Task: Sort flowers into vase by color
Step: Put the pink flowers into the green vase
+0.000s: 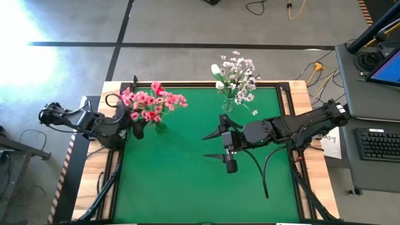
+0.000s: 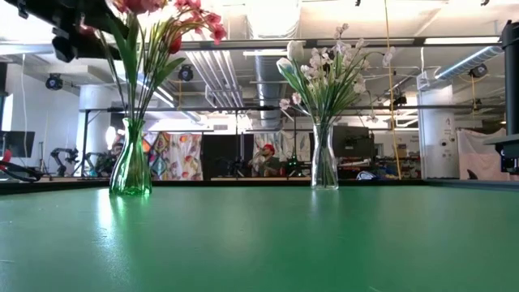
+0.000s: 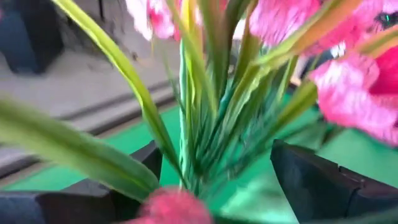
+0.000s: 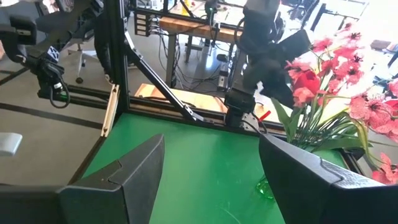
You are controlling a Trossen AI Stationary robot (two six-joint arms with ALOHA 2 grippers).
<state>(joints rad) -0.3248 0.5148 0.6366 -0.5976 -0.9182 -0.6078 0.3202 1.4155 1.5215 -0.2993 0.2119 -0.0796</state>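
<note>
Pink flowers [image 3: 205,118] between left gripper [image 1: 134,128] jaws — high view hides grip

Green stems [image 3: 199,124] and pink blossoms [image 3: 354,93] between end effector fingers [image 3: 323,186].

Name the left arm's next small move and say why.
Probably draw the left claw back to the left, clear of the pink and red flowers. Its fingers stand apart around the stems, which already sit in the green vase. The right claw hangs open and empty over the green mat.
</note>
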